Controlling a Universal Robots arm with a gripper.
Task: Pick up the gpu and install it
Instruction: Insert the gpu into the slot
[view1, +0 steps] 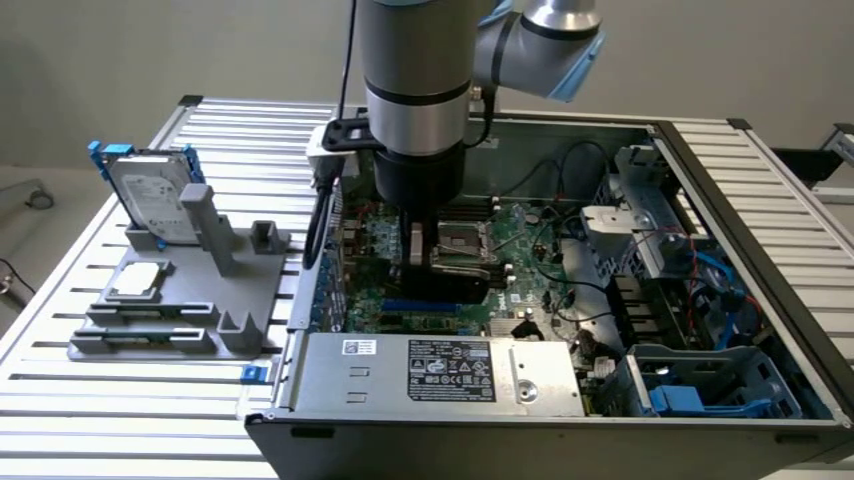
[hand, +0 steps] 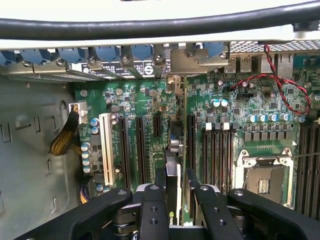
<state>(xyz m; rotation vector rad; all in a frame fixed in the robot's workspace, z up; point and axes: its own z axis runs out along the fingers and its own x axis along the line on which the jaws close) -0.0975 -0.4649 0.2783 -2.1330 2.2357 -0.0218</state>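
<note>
Exterior view: slatted table (view1: 147, 400), open computer case (view1: 534, 440) on the half toward the exterior view's right. My arm (view1: 416, 90) drops straight into the case, over the middle of the motherboard (hand: 235, 100). From this view what I carry shows as a black shape below my gripper, sticking out to the right.

Wrist view settles it: my gripper (hand: 175, 200) is clamped on the gpu (hand: 173, 175). One of my fingers (hand: 159, 187) presses each face. The card stands upright and edge-on, green board on one face, black on the other. It runs along the line of the long black expansion slots, far end toward the case's rear wall. Whether its lower edge sits in a slot, I cannot tell.

Around the card, wrist view: a white slot (hand: 106, 145) a few slots off to one side, the open processor socket (hand: 262, 177) to the other. A red-and-black twisted wire (hand: 272, 80) loops over the board near the rear wall. A thick black cable (hand: 150, 25) crosses the picture above that wall.

Exterior view alone: silver power supply (view1: 441, 370) along the case's near edge, blue drive cage (view1: 694, 385) in its near corner at the exterior view's right.

Beside the case, toward the table's edge at the exterior view's left, stands a grey fixture (view1: 174, 300). A hard drive (view1: 154, 195) in a blue frame stands upright at the fixture's far end.
</note>
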